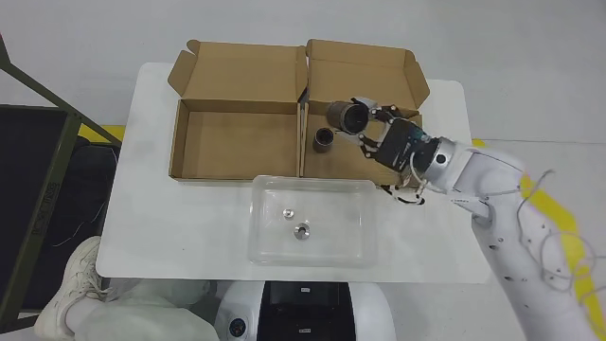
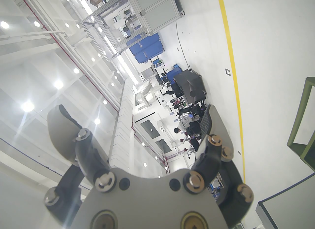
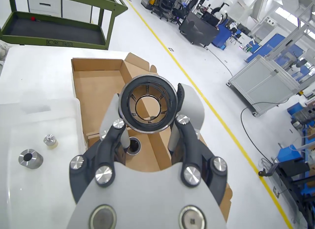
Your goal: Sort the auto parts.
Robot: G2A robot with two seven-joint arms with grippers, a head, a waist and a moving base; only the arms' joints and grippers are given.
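One table [image 1: 142, 199] carries all the work. Two open cardboard boxes stand side by side along its far edge, the left box [image 1: 237, 147] and the right box [image 1: 341, 163], walls touching. One clear tray [image 1: 331, 248] sits at the middle of the near edge, just in front of the boxes.

Right gripper [image 1: 365, 118]: closed on a dark ring [image 1: 343, 114], held on its side over the right box, above the floor and not touching it. The right wrist view shows both fingers pressed on the ring's outer wall, with its bore facing the camera.

Left gripper [image 2: 134, 114]: fingers spread wide, nothing between them, aimed away from the table toward the hall.

Second ring [image 1: 325, 139]: upright on the floor of the right box, near the wall shared with the left box and just below the held ring.

Bored slug [image 1: 302, 231] and stud [image 1: 287, 214]: two small bright metal parts, near each other but apart, in the middle of the tray.

Progress, as a judgement: about halfway. One ring is sorted and a second is still being carried high over the same box. Both small metal parts are unsorted. The left box has yet to receive a part and is the likely place for them.
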